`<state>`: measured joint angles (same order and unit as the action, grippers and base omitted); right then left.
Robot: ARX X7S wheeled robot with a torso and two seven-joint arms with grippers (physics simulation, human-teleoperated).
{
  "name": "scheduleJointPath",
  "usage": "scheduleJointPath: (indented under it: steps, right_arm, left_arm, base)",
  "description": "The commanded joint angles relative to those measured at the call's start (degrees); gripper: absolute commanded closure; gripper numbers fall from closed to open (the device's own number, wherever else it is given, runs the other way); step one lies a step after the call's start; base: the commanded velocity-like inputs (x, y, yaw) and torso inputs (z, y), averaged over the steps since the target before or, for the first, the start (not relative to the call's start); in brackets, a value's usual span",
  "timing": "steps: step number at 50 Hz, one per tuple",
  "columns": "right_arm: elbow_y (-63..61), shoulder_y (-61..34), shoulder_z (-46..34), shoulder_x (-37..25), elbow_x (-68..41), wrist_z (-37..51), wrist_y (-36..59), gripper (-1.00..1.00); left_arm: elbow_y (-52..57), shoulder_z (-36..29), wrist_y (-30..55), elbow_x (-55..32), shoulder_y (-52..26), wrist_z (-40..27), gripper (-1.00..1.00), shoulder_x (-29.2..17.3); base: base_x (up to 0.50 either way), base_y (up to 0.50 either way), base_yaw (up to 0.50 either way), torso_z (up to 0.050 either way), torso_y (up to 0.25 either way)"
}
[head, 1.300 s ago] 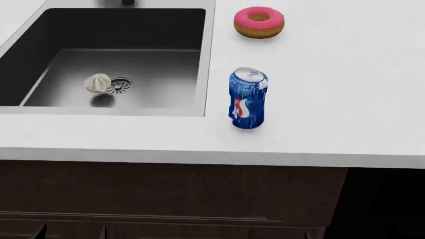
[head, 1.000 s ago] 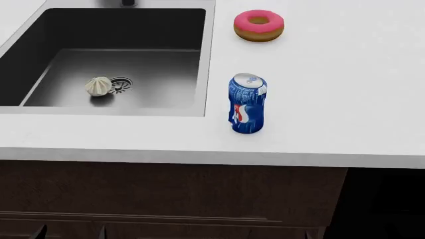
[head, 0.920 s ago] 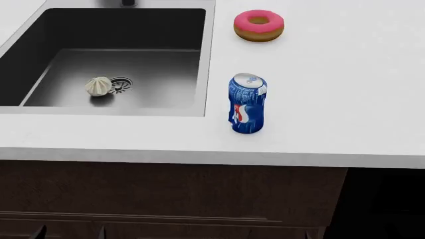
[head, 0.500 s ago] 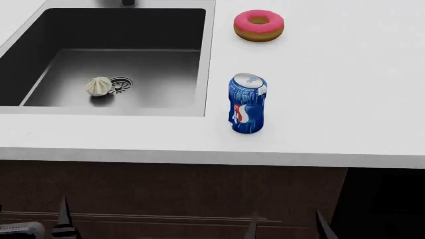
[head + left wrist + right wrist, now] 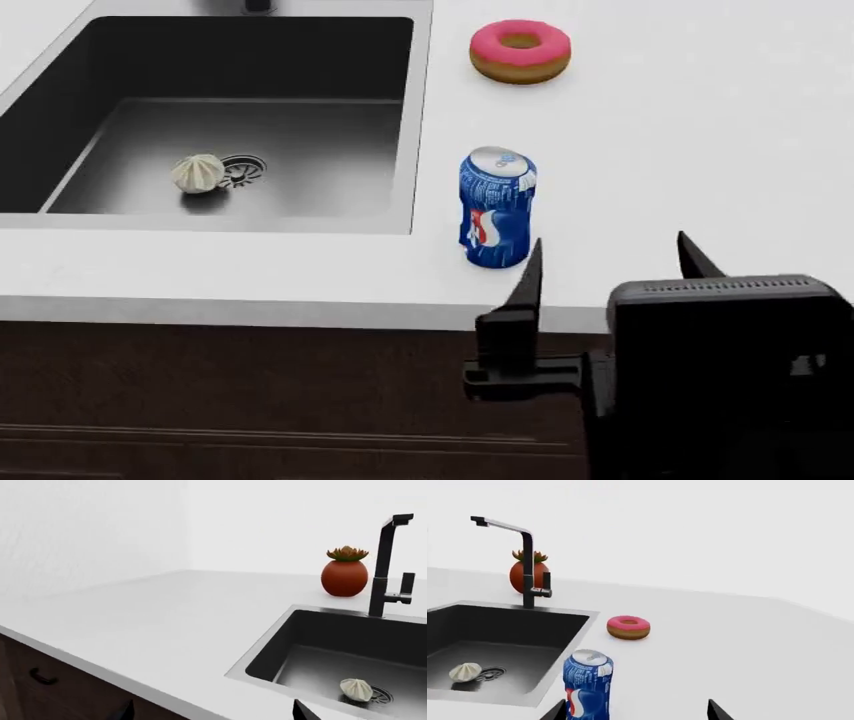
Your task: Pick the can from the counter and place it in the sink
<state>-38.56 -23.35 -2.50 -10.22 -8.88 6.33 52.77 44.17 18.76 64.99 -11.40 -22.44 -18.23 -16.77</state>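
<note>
On the left, the dark-walled rectangular sink with a brushed steel floor [image 5: 227,130] holds only a pale garlic bulb [image 5: 198,172] beside its drain. The dented blue soda can with a silver top [image 5: 497,208] stands upright on the plain white counter [image 5: 694,150], just right of the sink, unmoved. My right gripper [image 5: 607,270] has risen into view below the can, jaws spread, ready to approach. My left gripper [image 5: 210,711] is also spread.
</note>
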Motion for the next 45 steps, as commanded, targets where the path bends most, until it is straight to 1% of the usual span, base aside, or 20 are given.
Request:
scheduleJointPath:
  steps: [1,7,14,18,20,25,28,29,34,41,45]
  right_arm:
    - [-4.08,-11.01,1.38,-0.30,-3.70,-1.46,13.04,-1.00]
    - [-5.77,-11.34,1.13,-0.30,-4.71,-1.87,14.15,-1.00]
    - [-6.78,-10.84,1.12,-0.41,-4.93,-1.57,13.89,-1.00]
    - [-7.14,-10.88,1.09,-0.40,-5.20,-1.55,13.88,-1.00]
    - [-7.05,-11.00,0.88,-0.49,-5.22,-1.51,13.79,-1.00]
    - [-6.26,-11.22,-0.29,-0.59,-5.48,-1.80,13.19,-1.00]
    - [-6.20,-11.24,-0.60,-0.68,-5.58,-1.84,12.86,-1.00]
    - [-5.23,-8.31,1.42,0.65,-6.42,-2.50,9.65,-1.00]
    - [-4.85,-8.28,0.54,0.14,-6.23,-2.31,9.56,-1.00]
    - [-4.97,-7.75,1.28,0.36,-6.89,-2.24,9.32,-1.00]
    - [-5.03,-7.27,1.48,0.29,-7.19,-2.40,8.58,-1.00]
  left_arm:
    - [2.42,1.76,7.42,0.22,-4.88,-2.99,-1.00,-2.15]
    - [0.94,3.02,4.37,-0.11,-3.26,-2.30,-1.00,-1.19]
    - [-1.93,3.44,-0.46,0.03,-1.45,-1.37,-1.00,-1.01]
    - [-1.18,2.86,0.25,0.02,-1.66,-1.67,-1.00,-1.02]
    - [-1.96,3.35,-1.18,-0.04,-0.93,-1.26,-1.00,-0.96]
    - [-0.59,2.09,1.28,-0.23,-1.83,-2.30,-1.00,-0.12]
    - [-0.66,2.35,0.75,-0.56,-1.78,-1.90,-1.00,-0.14]
    - [-0.14,2.35,0.00,-1.21,-1.52,-1.56,-1.00,0.94]
    - [0.15,2.35,0.37,-1.42,-1.77,-1.83,-1.00,1.23]
    - [-0.08,2.53,-0.06,-1.58,-1.52,-1.69,-1.00,1.02]
    - [-0.17,2.44,-0.22,-1.66,-1.58,-1.71,-1.00,0.96]
  base:
    - [0.00,0.00,0.00,0.000,0.000]
    - [0.19,0.05,0.00,0.000,0.000]
    - [0.30,0.38,0.00,0.000,0.000]
    - [0.30,0.42,0.00,0.000,0.000]
    - [0.30,0.42,0.00,0.000,0.000]
    - [0.30,0.44,0.00,0.000,0.000]
    - [0.29,0.45,0.00,0.000,0.000]
    - [0.00,0.00,0.00,0.000,0.000]
    - [0.00,0.00,0.00,0.000,0.000]
    - [0.00,0.17,0.00,0.000,0.000]
    - [0.21,0.21,0.00,0.000,0.000]
